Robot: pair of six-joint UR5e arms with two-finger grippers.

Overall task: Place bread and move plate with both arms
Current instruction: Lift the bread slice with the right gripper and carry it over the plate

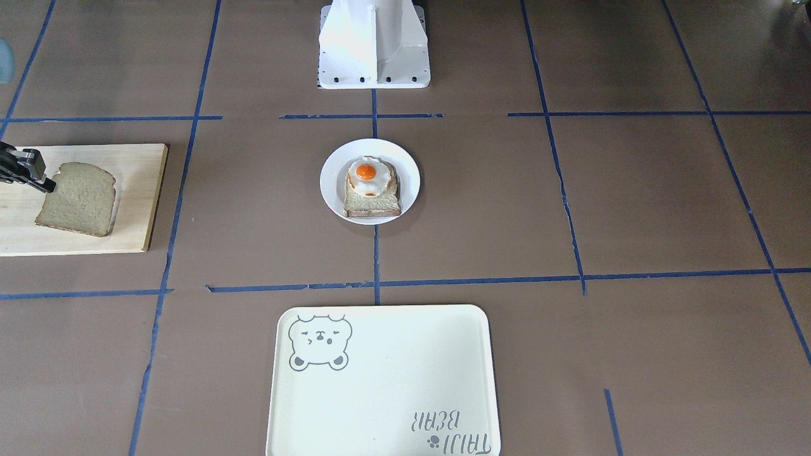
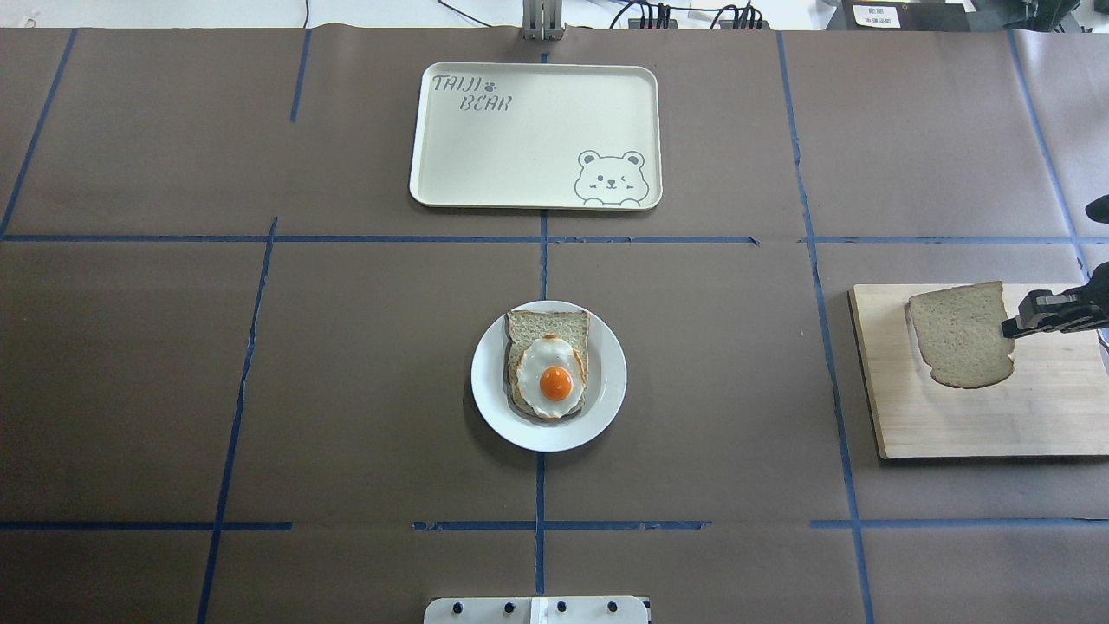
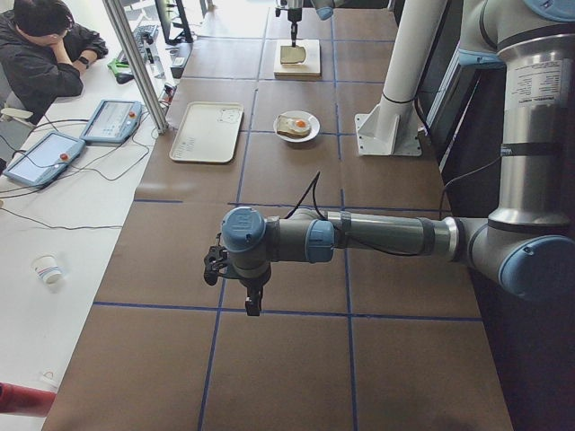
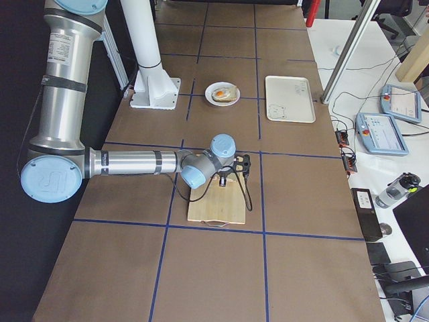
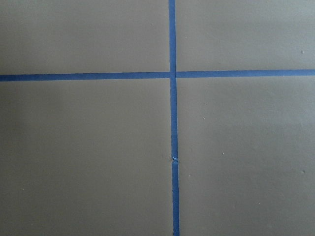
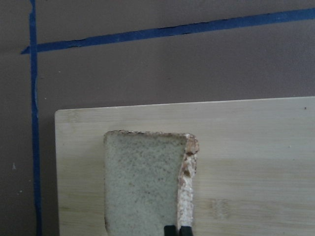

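The plain bread slice [image 2: 960, 334] is over a wooden board [image 2: 979, 416] at the table's right end. My right gripper [image 2: 1009, 328] is shut on its crust edge and holds it tilted, a little off the board; the right wrist view shows the slice [image 6: 145, 182] with the fingertips [image 6: 170, 230] at its lower edge. It also shows in the front view [image 1: 77, 198]. The white plate [image 2: 606, 390] sits at the table's centre and carries an egg-topped slice [image 2: 548, 364]. My left gripper [image 3: 254, 301] hangs over bare table far to the left; I cannot tell if it is open.
A cream rectangular tray with a bear drawing [image 2: 535, 134] lies beyond the plate at the far side. Blue tape lines cross the brown table. The white robot base [image 1: 374, 44] stands at the near edge. An operator [image 3: 45, 45] sits off the table.
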